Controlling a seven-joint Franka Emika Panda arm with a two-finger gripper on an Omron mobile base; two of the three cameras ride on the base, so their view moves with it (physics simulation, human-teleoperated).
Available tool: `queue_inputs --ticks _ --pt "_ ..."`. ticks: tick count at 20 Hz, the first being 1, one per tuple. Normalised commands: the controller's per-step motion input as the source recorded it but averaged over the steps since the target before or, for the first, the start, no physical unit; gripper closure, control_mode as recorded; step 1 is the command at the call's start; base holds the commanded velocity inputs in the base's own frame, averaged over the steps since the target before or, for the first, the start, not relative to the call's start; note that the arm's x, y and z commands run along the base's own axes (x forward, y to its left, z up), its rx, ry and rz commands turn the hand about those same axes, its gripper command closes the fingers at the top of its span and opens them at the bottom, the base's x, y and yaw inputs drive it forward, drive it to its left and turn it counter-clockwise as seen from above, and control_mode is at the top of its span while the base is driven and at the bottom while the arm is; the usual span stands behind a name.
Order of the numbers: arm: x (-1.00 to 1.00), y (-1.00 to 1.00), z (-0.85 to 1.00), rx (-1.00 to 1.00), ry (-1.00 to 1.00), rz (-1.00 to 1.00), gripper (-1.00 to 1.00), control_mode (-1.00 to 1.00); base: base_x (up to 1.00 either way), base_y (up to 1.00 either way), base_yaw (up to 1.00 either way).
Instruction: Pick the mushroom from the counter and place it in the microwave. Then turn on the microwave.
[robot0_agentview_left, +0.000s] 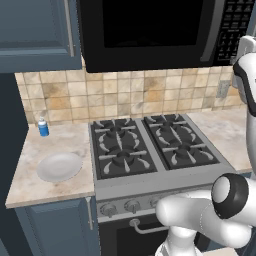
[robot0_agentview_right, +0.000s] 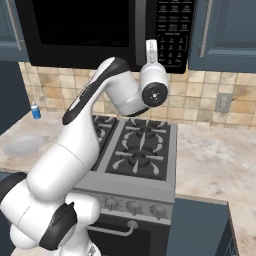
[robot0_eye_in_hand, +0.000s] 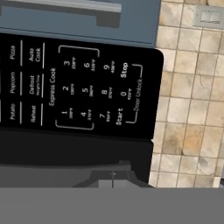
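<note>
Pincer (robot0_agentview_right: 151, 47) state unreadable, close to black glass-door microwave (robot0_agentview_left: 150, 30) keypad (robot0_eye_in_hand: 87, 89); tightly packed buttons risk hitting Stop instead of Start.

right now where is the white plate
The white plate lies on the counter left of the stove, in front of the small blue bottle; it sits at the far left in the right base view.

microwave (robot0_agentview_left: 150, 32): black, door shut, above stove; keypad at right | counter (robot0_agentview_left: 30, 175): beige marbled slab
</note>
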Motion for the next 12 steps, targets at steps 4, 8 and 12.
queue_inputs --ticks 4,8,12 --pt "0.08 -0.06 -0.01 0.0 0.0 0.0 1.0 -1.0 0.0 0.0 0.0" --pt "0.09 -0.06 -0.01 0.0 0.0 0.0 1.0 -1.0 0.0 0.0 0.0" --pt "0.1 -0.05 -0.01 0.0 0.0 0.0 1.0 -1.0 0.0 0.0 0.0"
